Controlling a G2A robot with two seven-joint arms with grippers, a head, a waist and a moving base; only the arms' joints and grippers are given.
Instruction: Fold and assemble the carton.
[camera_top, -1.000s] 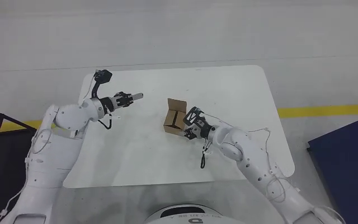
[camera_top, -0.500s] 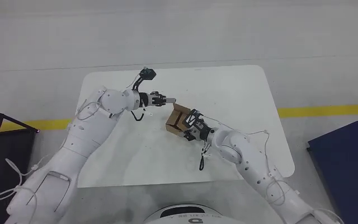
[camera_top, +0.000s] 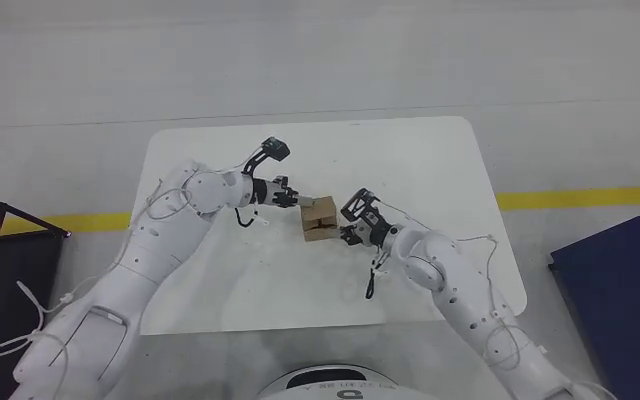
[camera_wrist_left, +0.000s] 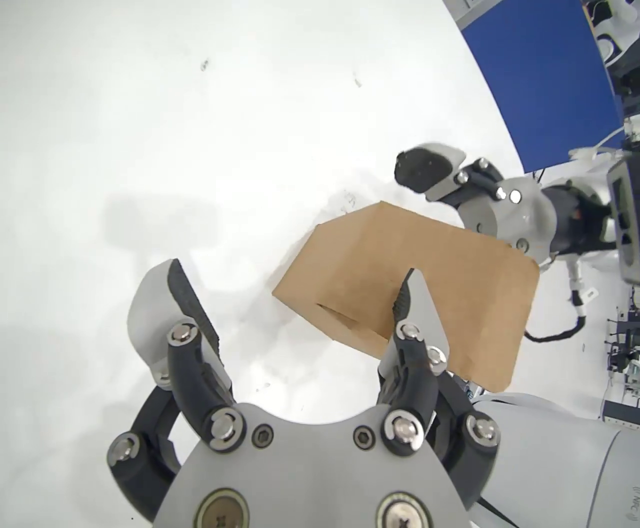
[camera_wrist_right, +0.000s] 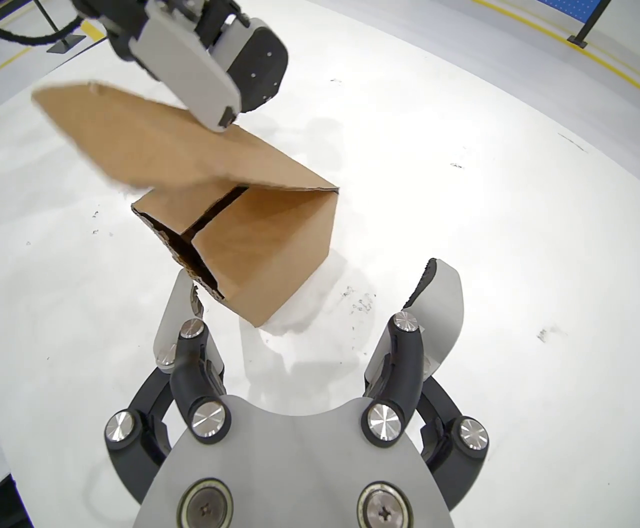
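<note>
Carton (camera_top: 320, 217) touched by spread left fingers (camera_wrist_left: 414, 312); right fingers (camera_wrist_right: 442, 292) spread.

The carton (camera_top: 319, 218) is plain brown, the worktop (camera_top: 420, 170) white with small dark scuffs (camera_wrist_right: 359, 299) near the carton, and the left claw (camera_wrist_left: 294, 270) and right claw (camera_wrist_right: 312, 277) silver-grey and black.

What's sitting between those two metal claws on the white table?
The small brown cardboard carton, seen in the top view between the left gripper and right gripper.
</note>
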